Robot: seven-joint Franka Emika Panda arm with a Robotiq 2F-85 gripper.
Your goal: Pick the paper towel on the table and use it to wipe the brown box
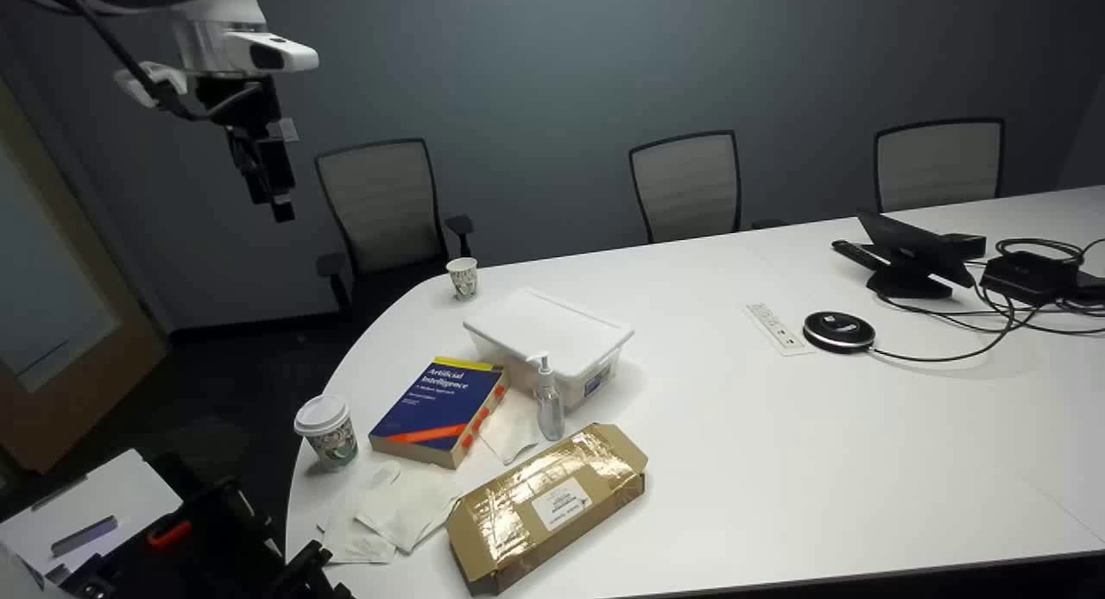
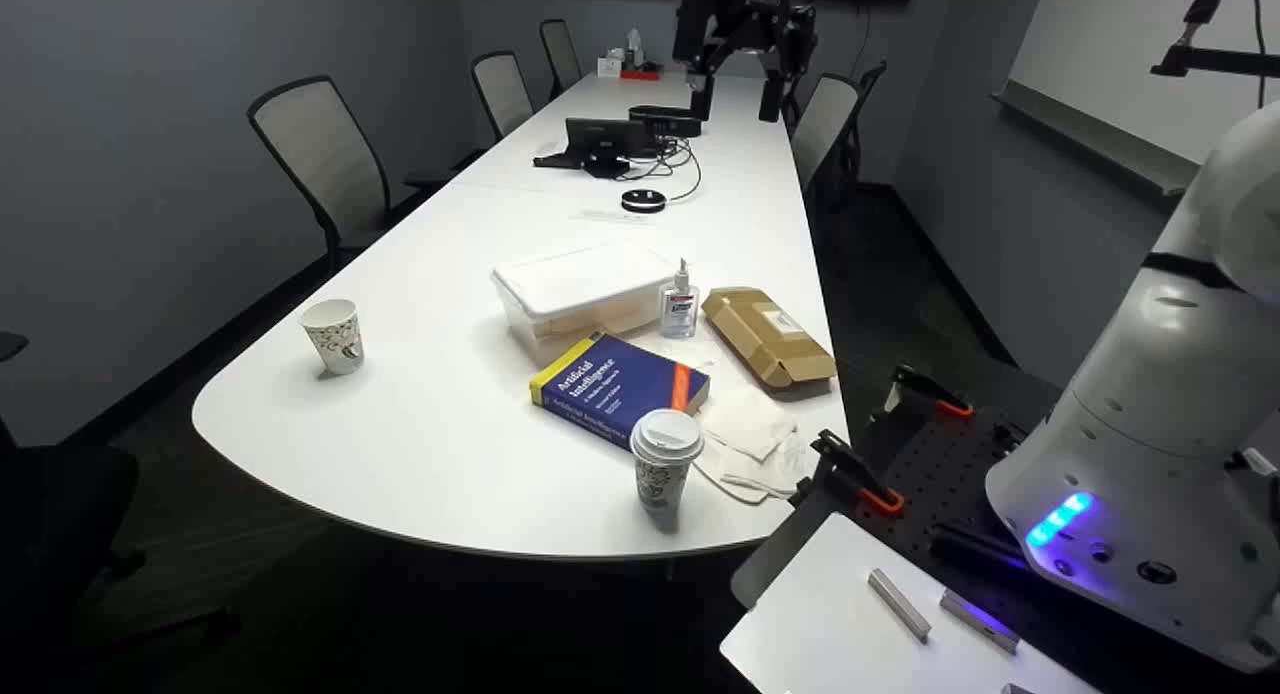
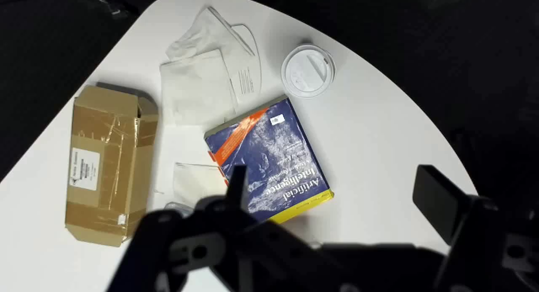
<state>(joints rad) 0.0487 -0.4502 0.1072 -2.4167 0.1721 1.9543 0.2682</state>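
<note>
The white table bears the task's objects. Off-white folded paper, the paper towel, lies beside the brown box and overlaps a flat white piece with a loop. It also shows in the wrist view and in an exterior view. Another off-white piece lies partly beside the blue book. The brown box, glossy with a pale label, lies near the table edge; it also shows in the wrist view. My gripper is open and empty, high above the table; its fingers stand wide apart.
The blue book lies between the papers and a lidded white container. A pump bottle stands by the container. A lidded cup and a small cup stand near the curved edge. Electronics with cables sit farther along.
</note>
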